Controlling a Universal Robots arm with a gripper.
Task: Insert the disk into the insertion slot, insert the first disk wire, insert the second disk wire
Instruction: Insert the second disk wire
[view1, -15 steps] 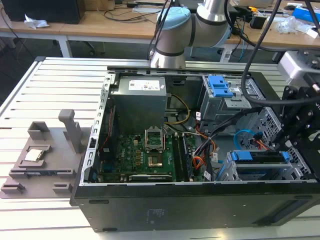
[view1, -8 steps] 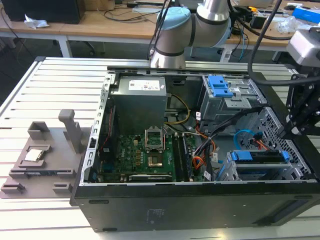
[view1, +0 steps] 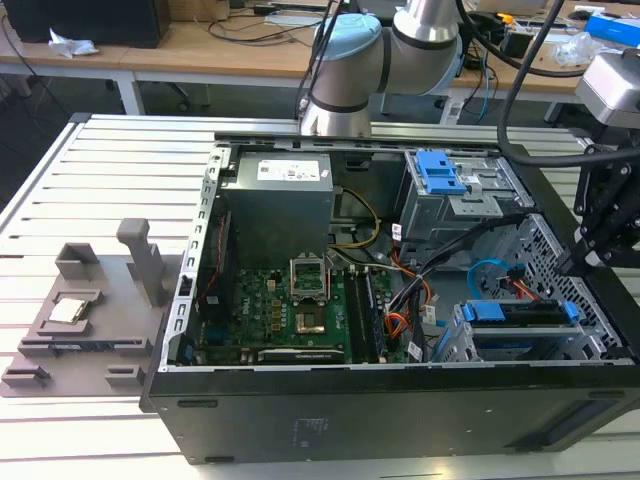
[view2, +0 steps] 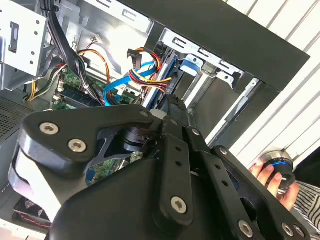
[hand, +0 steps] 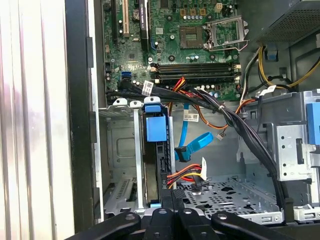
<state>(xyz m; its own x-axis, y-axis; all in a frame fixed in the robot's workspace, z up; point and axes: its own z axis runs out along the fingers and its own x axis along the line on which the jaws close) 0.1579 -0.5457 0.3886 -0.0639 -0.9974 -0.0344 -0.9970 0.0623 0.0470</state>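
White slatted metal table (view1: 60, 180) is carrying an open black computer case (view1: 380, 410), which is lying on its side with the green motherboard (view1: 290, 310) facing up. The flat silver hard disk (hand: 153, 150), framed in its bright blue plastic bracket, is sitting on edge in the low silver perforated insertion slot (view1: 458, 340), directly ahead of the tool (hand: 172, 195) and just beyond its tip. Its long axis is running straight away from the tool toward the motherboard. Its thin dark edge and the blue bracket end are facing up in the first wrist view. A light blue flat wire (hand: 197, 142) and a red, yellow and black wire bundle (hand: 185, 175) are hanging loose just beside the disk. The black tool is keeping its fingers pressed together; whether anything is pinched between them I cannot tell. The silver and pale blue arm (view1: 350, 60) is standing behind the case, with its tool coming in from the right and pointing down. Behind the tool, a person's hand (view2: 270, 175) is holding a round black knob (view2: 277, 165).
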